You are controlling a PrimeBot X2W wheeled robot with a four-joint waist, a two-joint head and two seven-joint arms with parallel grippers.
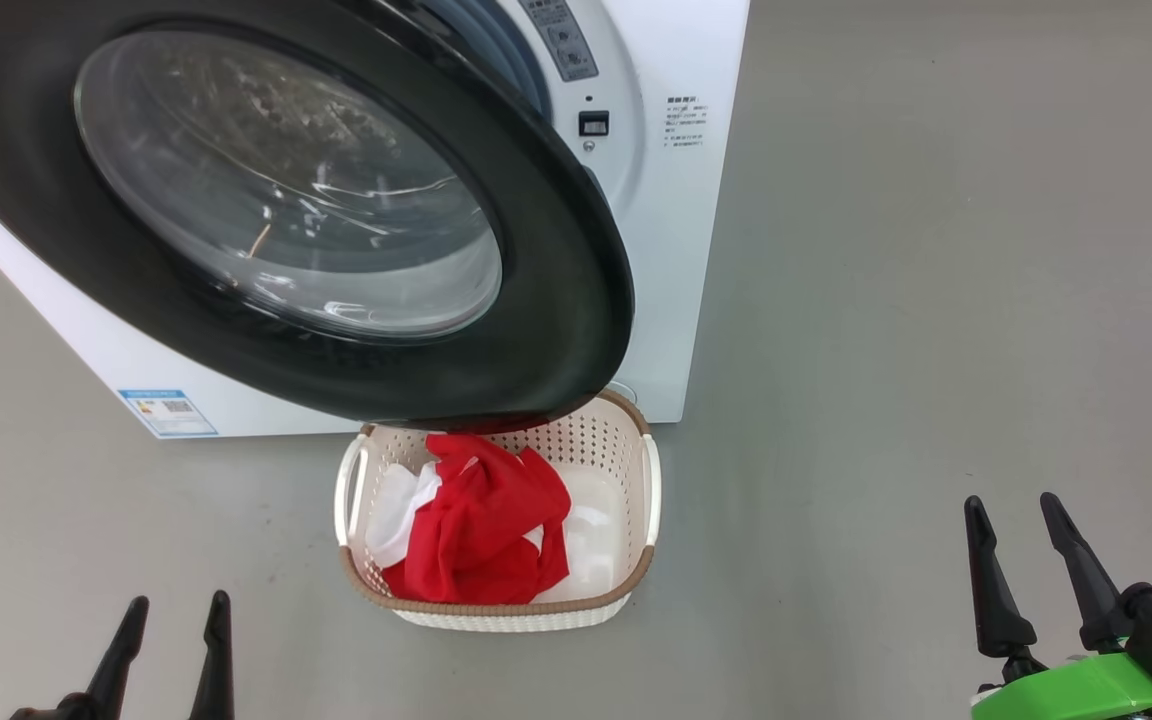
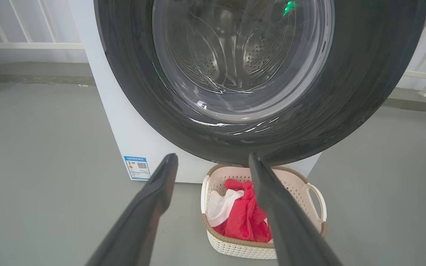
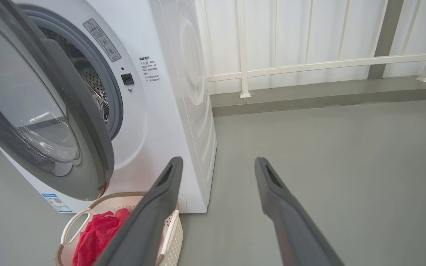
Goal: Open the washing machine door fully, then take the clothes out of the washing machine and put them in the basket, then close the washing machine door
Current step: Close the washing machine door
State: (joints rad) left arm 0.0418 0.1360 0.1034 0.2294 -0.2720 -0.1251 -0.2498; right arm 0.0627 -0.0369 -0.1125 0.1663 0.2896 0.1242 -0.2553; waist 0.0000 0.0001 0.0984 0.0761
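The white washing machine (image 1: 681, 250) stands at the back with its black-rimmed round door (image 1: 546, 300) partly open, swung out over the basket. The cream basket (image 1: 648, 480) sits on the floor in front, holding red and white clothes. My left gripper (image 1: 176, 605) is open at the lower left, short of the basket. My right gripper (image 1: 1011, 505) is open at the lower right, well right of the basket. In the left wrist view the door (image 2: 364, 92) looms above the basket (image 2: 313, 195) and clothes (image 2: 242, 218). The right wrist view shows the door (image 3: 87, 122) ajar and the drum (image 3: 94, 83) behind it.
Grey floor (image 1: 936, 300) spreads wide to the right of the machine. A white railing (image 3: 309, 66) and a low kerb run behind the machine. A blue label (image 1: 168, 412) marks the machine's lower left corner.
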